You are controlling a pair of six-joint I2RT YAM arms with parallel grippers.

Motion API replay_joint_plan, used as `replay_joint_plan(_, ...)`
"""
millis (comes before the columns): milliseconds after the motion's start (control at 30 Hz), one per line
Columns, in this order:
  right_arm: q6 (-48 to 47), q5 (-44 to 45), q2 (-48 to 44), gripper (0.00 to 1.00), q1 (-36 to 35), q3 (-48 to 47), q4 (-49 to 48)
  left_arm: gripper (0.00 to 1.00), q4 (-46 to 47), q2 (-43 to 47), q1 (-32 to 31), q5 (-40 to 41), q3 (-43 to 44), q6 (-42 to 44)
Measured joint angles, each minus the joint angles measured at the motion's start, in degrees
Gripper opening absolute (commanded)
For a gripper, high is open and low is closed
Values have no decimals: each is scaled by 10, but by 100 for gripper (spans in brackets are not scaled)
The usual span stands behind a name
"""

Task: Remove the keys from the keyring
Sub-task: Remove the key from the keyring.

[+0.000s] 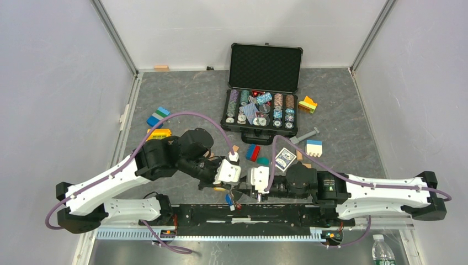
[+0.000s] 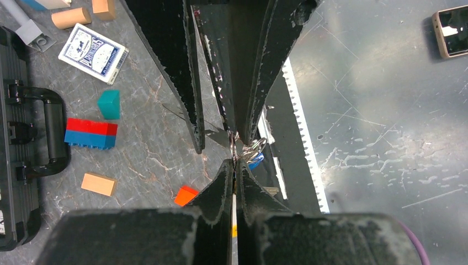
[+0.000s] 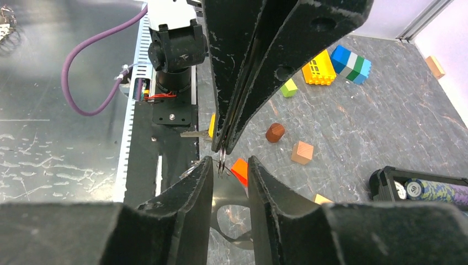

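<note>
Left wrist view: the left gripper [image 2: 234,163] is clenched on the keyring [image 2: 251,145], which sits over the black rail [image 1: 287,212] at the near table edge, between the two arms. The ring reads as a thin silver coil. One of the keys [image 2: 255,160], blue-headed, hangs against it; the others cannot be told apart. Further right, the right gripper [image 3: 229,162] stands released, jaws either side of the ring. Recommendation: close squarely on one key's head, not the wire, then work it along the coil against a firm left hold.
</note>
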State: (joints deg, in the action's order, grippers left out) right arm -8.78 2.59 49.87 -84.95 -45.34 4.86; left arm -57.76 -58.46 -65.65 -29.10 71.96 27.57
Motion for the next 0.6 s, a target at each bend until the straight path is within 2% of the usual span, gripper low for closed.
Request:
replay_joint_plan(167, 0, 0, 9, 28, 0, 0, -11, 2, 0, 0, 0, 0, 0, 0)
replay_joint_plan(467, 0, 0, 17, 25, 0, 0, -14, 2, 0, 0, 0, 0, 0, 0)
replay_joint_plan(600, -1, 0, 20, 18, 0, 0, -14, 2, 0, 0, 0, 0, 0, 0)
